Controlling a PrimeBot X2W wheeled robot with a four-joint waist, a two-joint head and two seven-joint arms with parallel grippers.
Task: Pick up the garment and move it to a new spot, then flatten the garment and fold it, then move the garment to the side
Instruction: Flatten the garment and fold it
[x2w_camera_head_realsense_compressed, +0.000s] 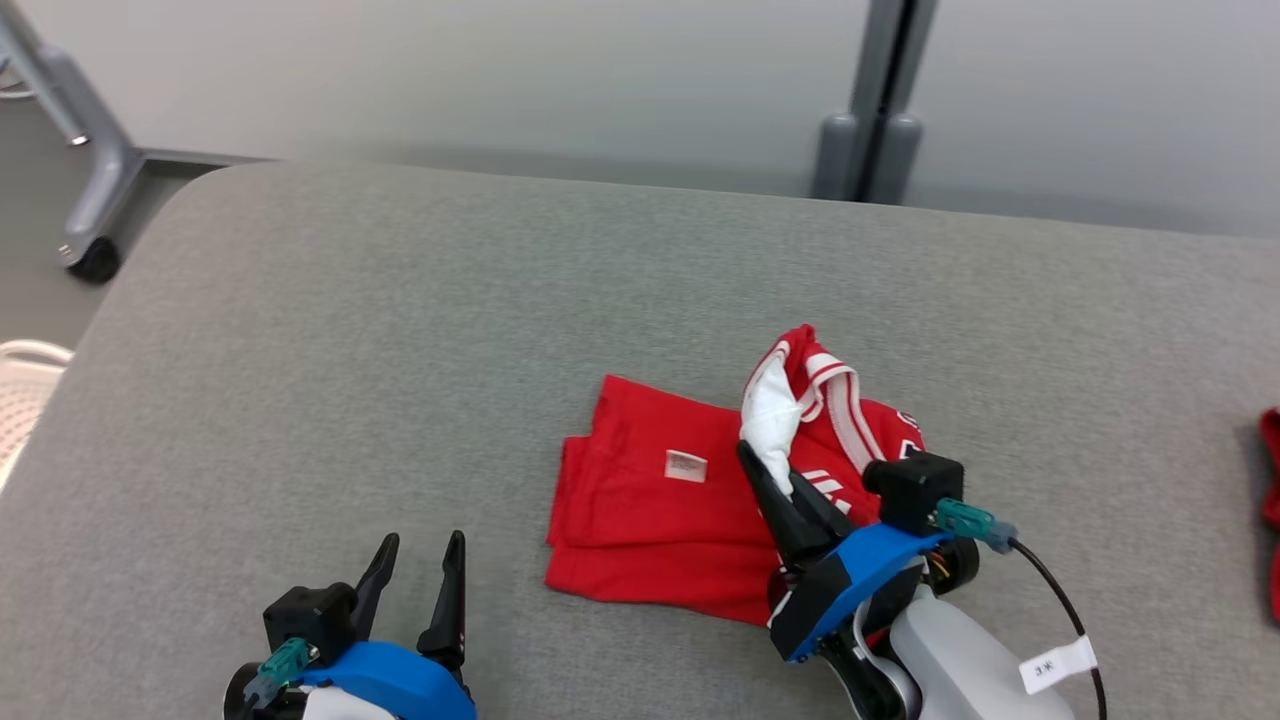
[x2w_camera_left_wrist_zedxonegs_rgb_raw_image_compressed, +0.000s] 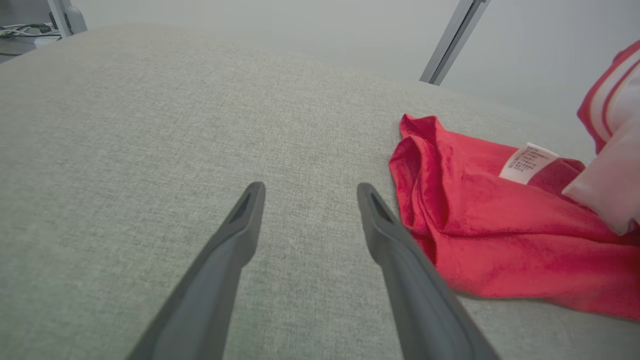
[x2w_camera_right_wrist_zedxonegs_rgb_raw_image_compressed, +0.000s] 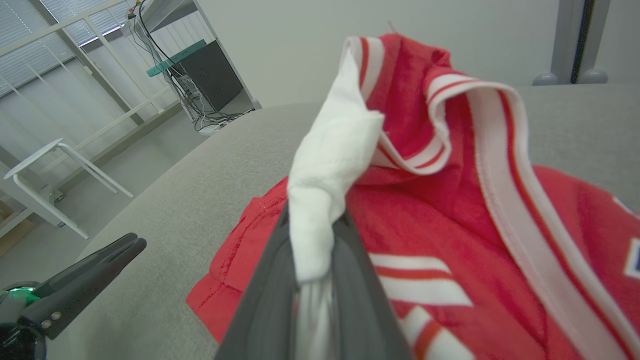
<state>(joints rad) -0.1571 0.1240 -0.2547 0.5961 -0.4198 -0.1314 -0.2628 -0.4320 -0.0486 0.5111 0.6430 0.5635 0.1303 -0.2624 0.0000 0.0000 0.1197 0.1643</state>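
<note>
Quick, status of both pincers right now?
Left pincer: open, holding nothing.
Right pincer: closed on the white part of the garment.

Beyond the far edge of the grey fabric tabletop (x2w_camera_head_realsense_compressed: 400, 300): pale wall (x2w_camera_head_realsense_compressed: 500, 70), grey upright post (x2w_camera_head_realsense_compressed: 872, 60). Off its left edge: wheeled frame leg (x2w_camera_head_realsense_compressed: 105, 185), white stool (x2w_camera_right_wrist_zedxonegs_rgb_raw_image_compressed: 35, 159), slatted blinds (x2w_camera_right_wrist_zedxonegs_rgb_raw_image_compressed: 30, 60), dark cabinet (x2w_camera_right_wrist_zedxonegs_rgb_raw_image_compressed: 215, 75) trailing cables (x2w_camera_right_wrist_zedxonegs_rgb_raw_image_compressed: 200, 112).

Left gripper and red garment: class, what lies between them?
Bare grey surface, nothing else, between the left gripper and the garment; the head view shows that gap.
</note>
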